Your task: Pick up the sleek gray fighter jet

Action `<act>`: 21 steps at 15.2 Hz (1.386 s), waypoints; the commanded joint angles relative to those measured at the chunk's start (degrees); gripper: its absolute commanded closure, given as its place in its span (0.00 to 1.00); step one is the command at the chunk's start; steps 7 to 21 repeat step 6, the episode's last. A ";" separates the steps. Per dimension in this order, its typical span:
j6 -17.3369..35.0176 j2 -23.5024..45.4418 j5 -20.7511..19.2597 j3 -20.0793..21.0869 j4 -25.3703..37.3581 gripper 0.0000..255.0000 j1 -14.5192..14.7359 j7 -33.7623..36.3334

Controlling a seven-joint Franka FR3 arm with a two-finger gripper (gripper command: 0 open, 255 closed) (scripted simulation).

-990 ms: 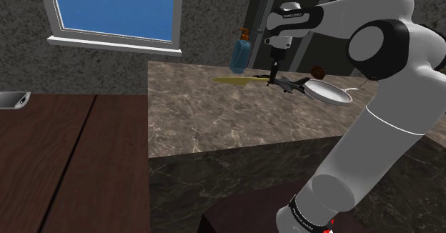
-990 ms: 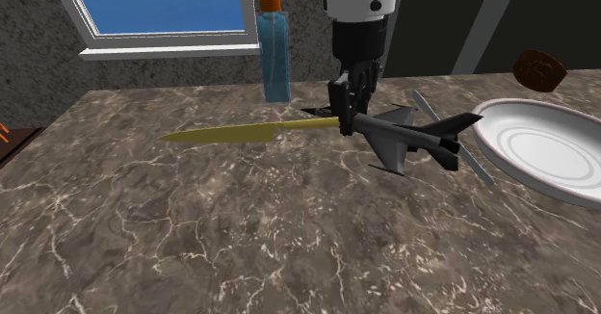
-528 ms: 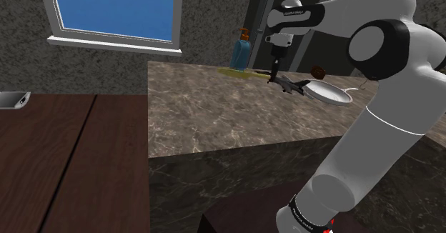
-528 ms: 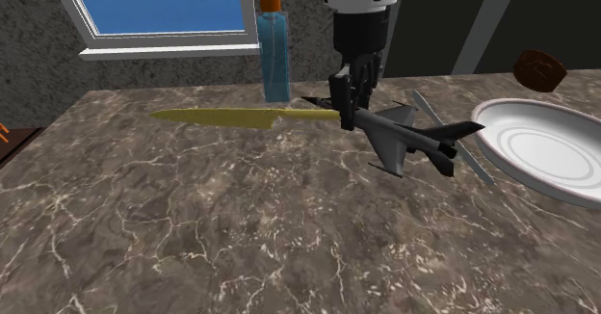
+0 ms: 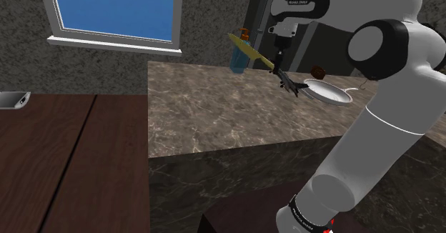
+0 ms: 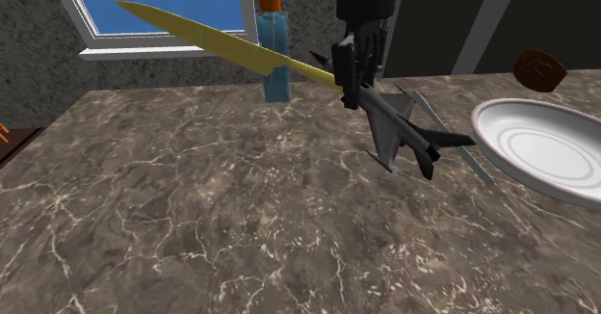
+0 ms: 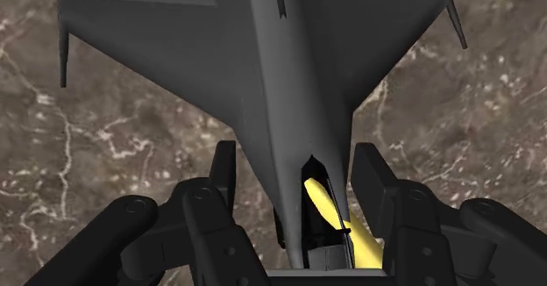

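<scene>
The fingers (image 7: 372,183) clasp the jet (image 7: 263,65) by its nose. This is plain from the wrist view, where a yellow blade (image 7: 320,201) pokes out between them. The second exterior view adds that the jet tilts tail-down over the table (image 6: 193,225), near the plate (image 6: 539,148), with the blade slanting up past the bottle (image 6: 273,42).

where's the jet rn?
Second exterior view, right of centre: the gray fighter jet is clasped near its nose by the gripper, tilted tail-down over the marble counter, between the blue soap bottle and the white plate.
</scene>
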 commanded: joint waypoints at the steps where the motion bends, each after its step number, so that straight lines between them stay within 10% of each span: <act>1: -1.50 0.21 0.09 -0.04 1.68 1.00 -0.04 -0.20; 21: -4.02 0.70 0.30 -0.10 4.65 1.00 -0.12 -0.54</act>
